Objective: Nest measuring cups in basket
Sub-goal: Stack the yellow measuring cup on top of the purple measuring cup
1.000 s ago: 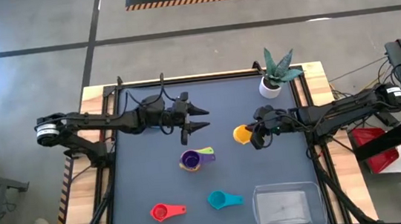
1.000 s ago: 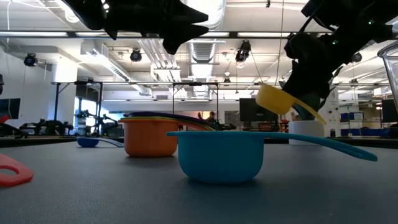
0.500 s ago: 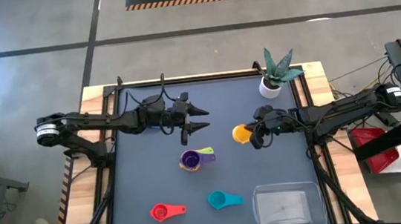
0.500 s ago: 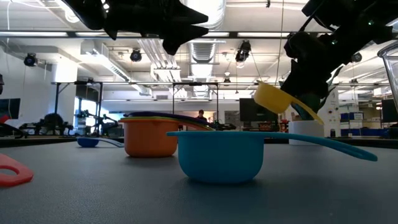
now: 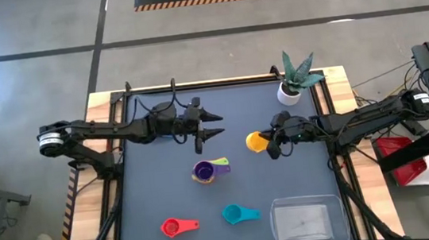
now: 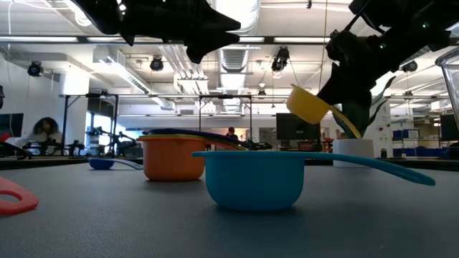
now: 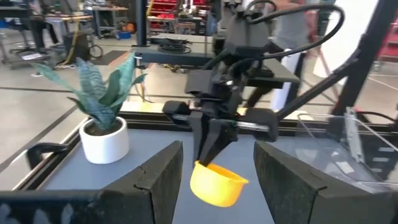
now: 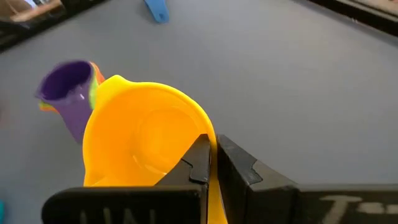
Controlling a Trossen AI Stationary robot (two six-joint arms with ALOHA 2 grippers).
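Observation:
My right gripper (image 5: 273, 142) is shut on the yellow measuring cup (image 5: 256, 140), held in the air right of the table's middle. A stack of cups with the purple one on top (image 5: 205, 171) stands on the mat, nearer the front and left of the yellow cup. The red cup (image 5: 175, 226) and the teal cup (image 5: 235, 213) rest near the front edge, the teal one on its base. The clear basket (image 5: 307, 220) sits at the front right. Of the blue cup, only the handle (image 8: 155, 9) and the bowl (image 6: 102, 163) show. My left gripper (image 5: 215, 125) hovers open left of centre. My right gripper pinches the yellow cup's flat handle (image 8: 211, 190) between its two fingers (image 8: 198, 163), close behind the bowl (image 8: 143, 134). The fingers come from above, slanting down toward the table's left. The cup is lifted clear and tilted, and its handle (image 6: 348, 126) slopes down away from the bowl.
A white plant pot (image 5: 289, 90) stands near the far right corner, behind my right arm. Open mat lies between the stack and the basket. A raised frame (image 5: 129, 185) edges the mat. People and equipment show in the room beyond the table.
My right gripper has risen a little and drifted toward the table's left, carrying the yellow cup with it. The cup sits higher and is tipped more steeply than before. My left arm has kept still.

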